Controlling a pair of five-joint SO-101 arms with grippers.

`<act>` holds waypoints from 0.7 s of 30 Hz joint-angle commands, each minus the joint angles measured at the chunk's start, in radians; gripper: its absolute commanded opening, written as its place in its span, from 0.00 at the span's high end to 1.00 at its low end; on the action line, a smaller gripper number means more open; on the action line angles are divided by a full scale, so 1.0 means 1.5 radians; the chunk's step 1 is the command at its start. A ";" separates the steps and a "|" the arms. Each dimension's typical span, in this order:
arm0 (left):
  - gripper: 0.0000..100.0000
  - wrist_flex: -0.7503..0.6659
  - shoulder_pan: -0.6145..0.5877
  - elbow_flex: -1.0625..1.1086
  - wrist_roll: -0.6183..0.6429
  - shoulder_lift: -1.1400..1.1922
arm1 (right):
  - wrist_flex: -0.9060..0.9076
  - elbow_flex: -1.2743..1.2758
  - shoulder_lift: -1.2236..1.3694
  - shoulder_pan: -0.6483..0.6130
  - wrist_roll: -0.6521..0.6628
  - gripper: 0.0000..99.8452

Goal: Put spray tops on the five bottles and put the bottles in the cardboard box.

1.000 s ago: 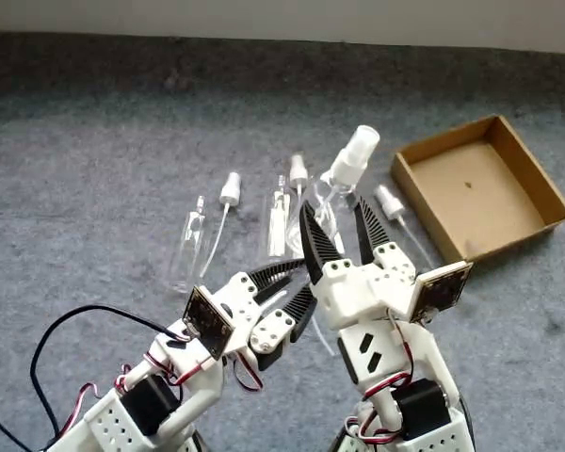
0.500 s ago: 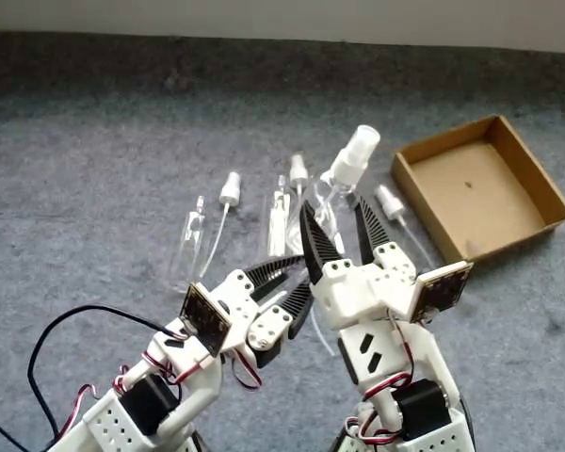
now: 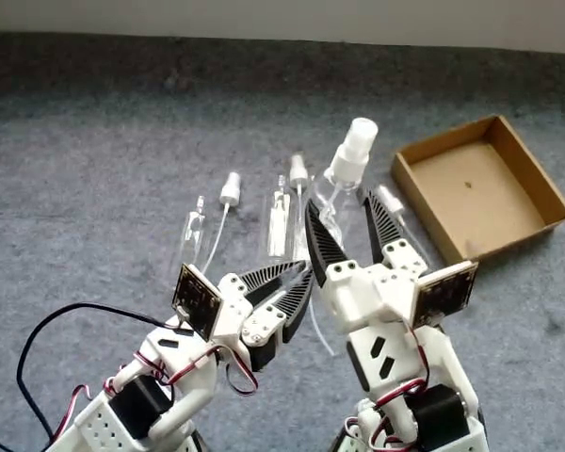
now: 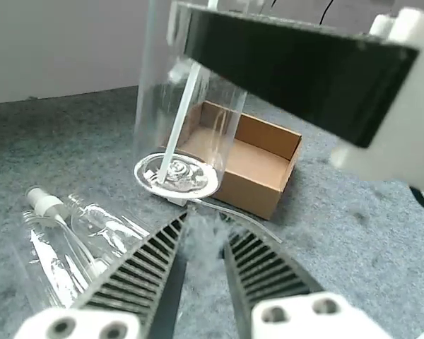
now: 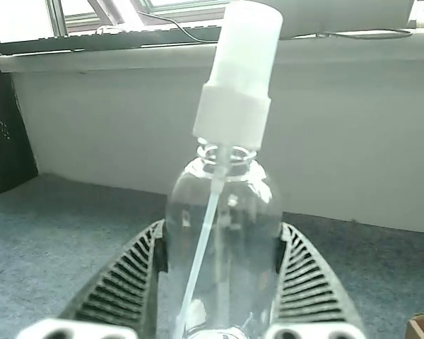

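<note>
Cardboard box (image 3: 480,198) sits open side up at the far right of the grey carpeted table (image 3: 94,160), its brown floor showing. My two white arms come in from the near edge, side by side. The right gripper (image 3: 338,200) points away from me, its black jaws clamped on a clear bottle (image 3: 331,191). That bottle is held upright above the carpet, just left of the box. A white spray top (image 3: 353,151) sits on its neck, with a thin tube running down inside. The left gripper (image 3: 304,271) is lower and just beside the right one, aimed toward the held bottle's base. Its jaws are a narrow gap apart, with carpet showing between them. Beyond the grippers three uncapped bottles lie on their sides on the carpet, the left bottle (image 3: 190,240), the middle bottle (image 3: 279,221) and one just right of it. A loose spray top (image 3: 229,188) lies between the left and middle bottles. Another spray top (image 3: 298,169) lies just beside the middle bottle. A third spray top (image 3: 388,200) lies between the held bottle and the box.
</note>
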 commanded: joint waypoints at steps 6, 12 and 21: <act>0.99 0.001 0.077 -0.041 0.006 -0.001 | 0.003 -0.186 0.196 -0.004 0.007 0.93; 0.99 0.001 0.081 -0.079 0.006 0.001 | -0.026 -0.187 0.207 -0.006 0.007 0.93; 0.99 -0.060 0.081 -0.069 0.006 0.001 | -0.035 -0.187 0.209 -0.006 0.007 0.93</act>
